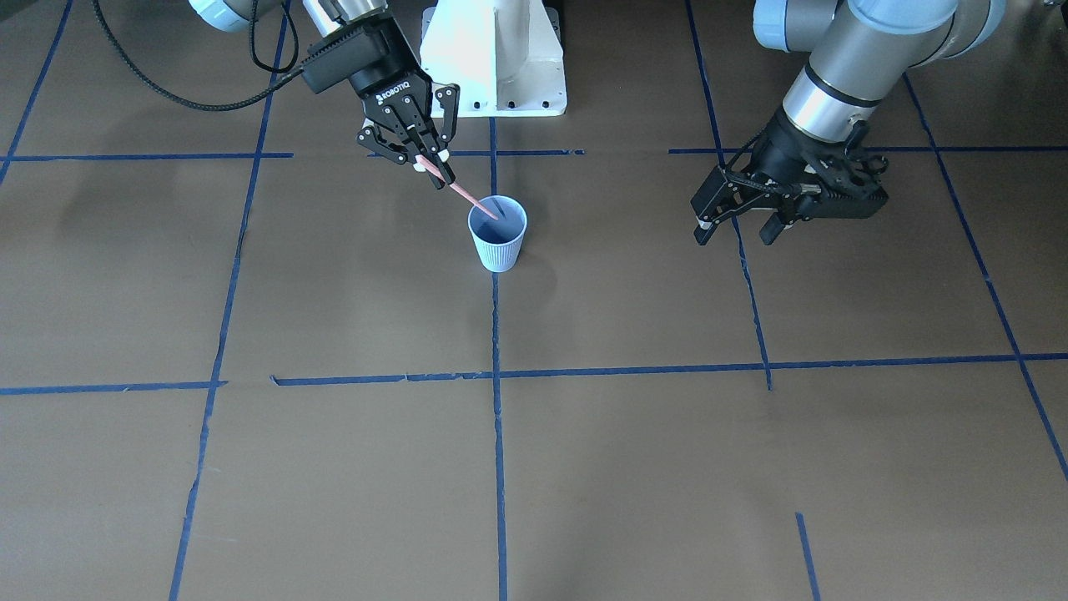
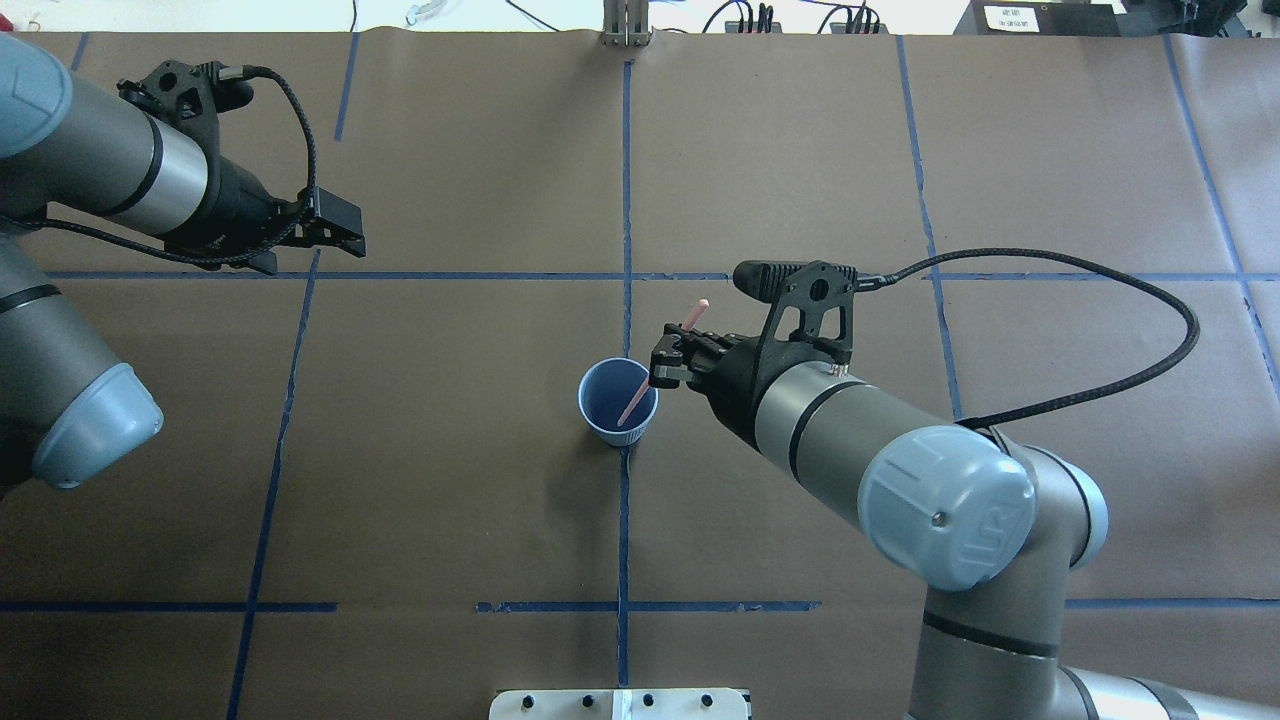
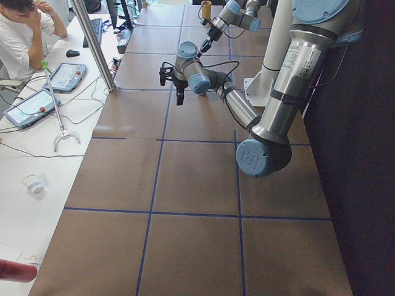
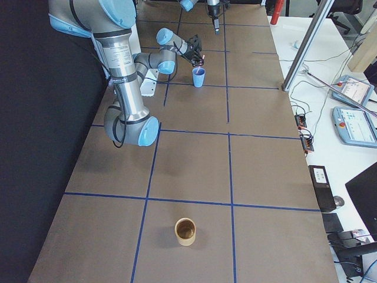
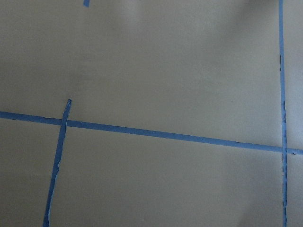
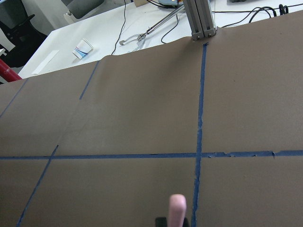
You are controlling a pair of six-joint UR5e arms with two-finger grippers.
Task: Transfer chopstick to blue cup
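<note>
Salmon-pink and thin, the chopstick point(image 1: 469, 200) is gripped by the right pincer point(image 1: 437, 171), whose fingers are closed on it. A short upper end is left sticking out above the grip. Its long axis is tilted, not upright: from the pincer it slopes down toward the blue cup point(image 1: 499, 250), and its lower tip is seen inside the cup's mouth. Whether that tip touches the bottom or the inner wall cannot be told.

The cup stands upright on the brown paper-covered table point(image 1: 334, 292), on a blue tape line point(image 1: 498, 351), just beside and below the right pincer. The left pincer point(image 1: 736, 236) is held wide and empty above bare table, well apart from the cup, so the right arm is by far the nearer.

The task is judged to be nearly done, with only the release left. Given the slant, the stick may be expected to drop against the rim, and so light a cup could be tipped by it.
</note>
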